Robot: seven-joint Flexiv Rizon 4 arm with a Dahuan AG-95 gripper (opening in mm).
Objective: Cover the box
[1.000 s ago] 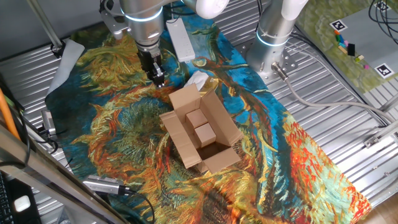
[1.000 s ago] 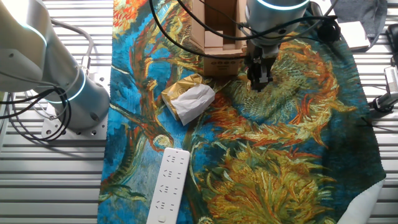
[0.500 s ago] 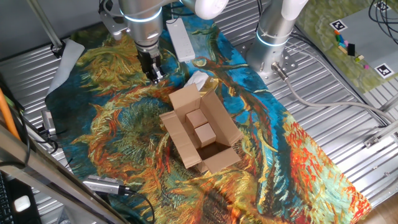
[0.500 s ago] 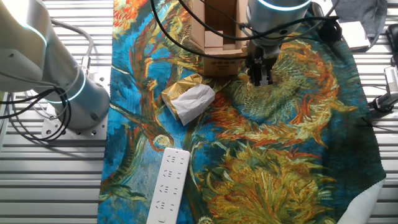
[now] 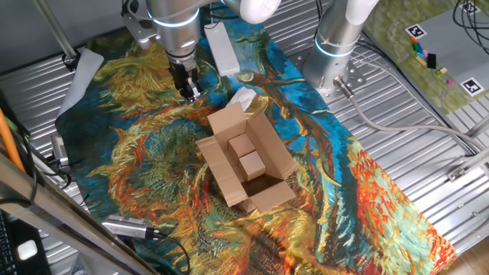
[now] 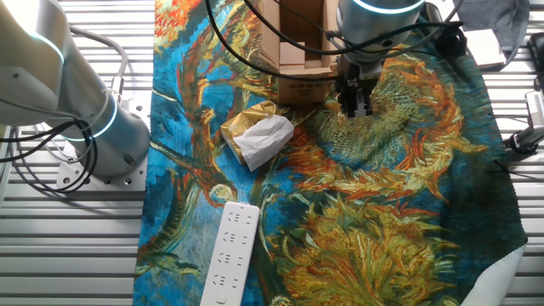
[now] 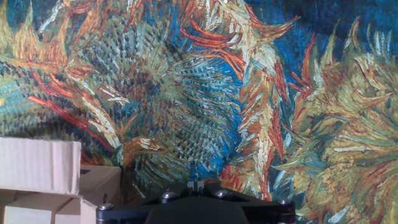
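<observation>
hand (image 5: 188, 93) pressed together, has stayed still beside box (image 5: 246, 163) | flaps open, box uncovered | closing not begun, mid-desk

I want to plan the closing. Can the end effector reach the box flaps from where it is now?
Probably yes. The end effector hangs beside the open box, with only bare cloth between them.

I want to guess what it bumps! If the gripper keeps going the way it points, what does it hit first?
Probably the painted sunflower cloth. The gripper points straight down beside the box, and the hand view shows only cloth ahead, the box off at its edge.
</observation>
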